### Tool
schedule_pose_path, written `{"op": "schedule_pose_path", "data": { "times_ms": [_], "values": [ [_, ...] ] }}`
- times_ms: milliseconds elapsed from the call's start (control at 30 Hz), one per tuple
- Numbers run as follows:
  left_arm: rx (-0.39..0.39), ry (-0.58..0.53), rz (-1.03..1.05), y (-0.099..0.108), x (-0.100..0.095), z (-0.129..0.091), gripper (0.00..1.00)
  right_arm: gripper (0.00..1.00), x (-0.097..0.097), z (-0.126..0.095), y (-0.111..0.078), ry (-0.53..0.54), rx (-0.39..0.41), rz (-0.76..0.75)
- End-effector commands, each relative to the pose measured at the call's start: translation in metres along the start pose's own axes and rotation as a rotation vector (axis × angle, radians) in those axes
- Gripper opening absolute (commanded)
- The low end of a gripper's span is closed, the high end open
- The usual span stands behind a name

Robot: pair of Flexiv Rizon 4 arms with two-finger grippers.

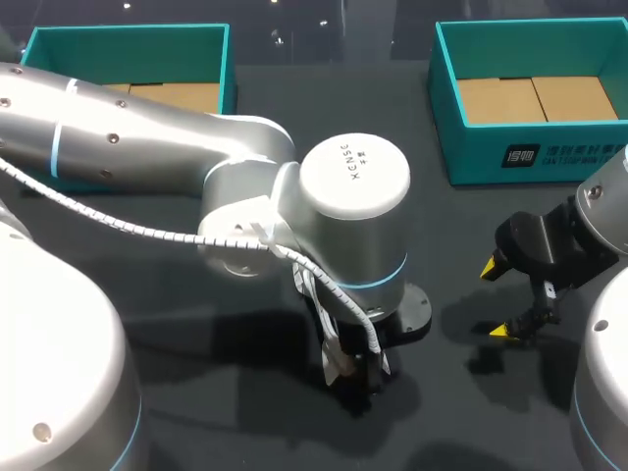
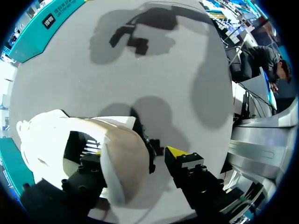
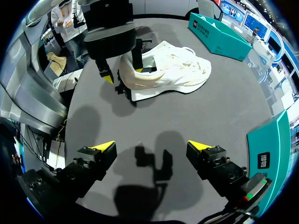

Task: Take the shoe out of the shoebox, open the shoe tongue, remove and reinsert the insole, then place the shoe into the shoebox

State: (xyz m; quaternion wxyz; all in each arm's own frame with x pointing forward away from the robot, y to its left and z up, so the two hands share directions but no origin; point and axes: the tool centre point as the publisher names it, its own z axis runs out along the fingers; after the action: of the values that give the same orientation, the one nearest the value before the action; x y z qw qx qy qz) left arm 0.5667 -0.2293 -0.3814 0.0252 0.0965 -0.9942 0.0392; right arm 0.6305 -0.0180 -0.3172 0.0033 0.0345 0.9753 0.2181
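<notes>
Left hand open, straddling the heel. One finger is down inside the collar, and the outer finger sits just off the back of the heel, not pinching as far as I can see. Right hand is open, holds nothing and hovers well to the right over bare worktop. The shoe is out of the box, sole down, mid-worktop on the near side; in the head view the left arm hides it. Long axis runs near-to-far: heel near at the left hand, toe far, angled toward the left box. The right box is far right, well apart. Handling guess: light, with a soft mesh upper that will crush or fold under a pinch. The heel wall and sole look like the stiffest parts, so the heel collar should be the hold for lifting or steadying. Tongue and insole aren't clear from here. Both are likely thin and floppy, so pinch them at an edge while the other hand pins the heel, else the shoe may slide or tip.
</notes>
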Motion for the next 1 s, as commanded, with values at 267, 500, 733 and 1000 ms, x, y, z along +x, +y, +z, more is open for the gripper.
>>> {"op": "schedule_pose_path", "data": {
  "times_ms": [267,500,733,1000],
  "values": [
    [-0.012,-0.002,-0.013,0.002,0.005,0.005,0.48,1.00,0.002,0.000,0.000,-0.004,0.002,0.000],
    [-0.018,-0.001,-0.020,0.002,0.004,0.006,0.24,1.00,0.002,0.000,0.000,-0.004,0.002,0.000],
    [-0.022,0.000,-0.024,0.001,0.001,0.003,0.00,1.00,0.002,0.000,0.000,-0.004,0.002,0.000],
    [-0.063,0.018,0.006,0.001,-0.005,-0.027,0.00,1.00,0.002,0.000,0.000,-0.004,0.002,0.000]
  ]
}}
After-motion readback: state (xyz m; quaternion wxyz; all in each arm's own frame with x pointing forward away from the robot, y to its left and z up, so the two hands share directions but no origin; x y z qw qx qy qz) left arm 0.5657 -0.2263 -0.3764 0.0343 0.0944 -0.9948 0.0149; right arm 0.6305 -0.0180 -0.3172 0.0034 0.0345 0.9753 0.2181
